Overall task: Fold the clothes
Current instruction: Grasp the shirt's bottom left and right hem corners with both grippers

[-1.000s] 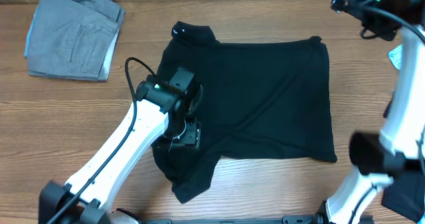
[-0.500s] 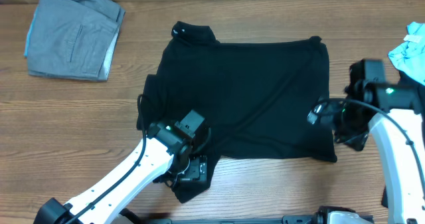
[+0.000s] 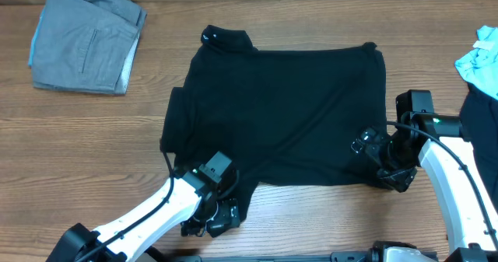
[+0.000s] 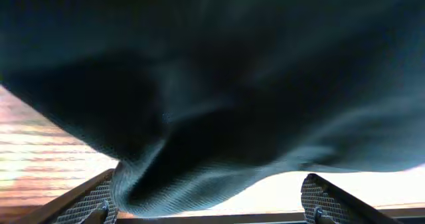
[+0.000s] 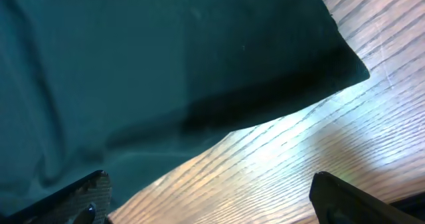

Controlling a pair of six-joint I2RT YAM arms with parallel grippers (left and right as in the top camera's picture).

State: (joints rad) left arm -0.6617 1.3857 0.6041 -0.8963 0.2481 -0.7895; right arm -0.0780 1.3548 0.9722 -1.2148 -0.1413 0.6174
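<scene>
The black shirt (image 3: 288, 114) lies spread flat in the middle of the desk (image 3: 78, 153), its long axis running across from left to right: sleeves at the left end, straight hem at the right. Both arms sit along its near edge. The left hand (image 3: 212, 219) is at the near sleeve, and its wrist view shows the fingers (image 4: 93, 201) wide apart and released, with dark cloth bunched between them but not pinched. The right hand (image 3: 380, 159) is at the near hem corner, also released; that corner lies on bare wood beyond its right finger. Each hand is thus nearest its own end of one edge, so a likely next step is to close on both ends and carry that edge away towards the far side. A folded grey garment (image 3: 85, 40) and a light blue one (image 3: 476, 60) lie well apart from the shirt.
</scene>
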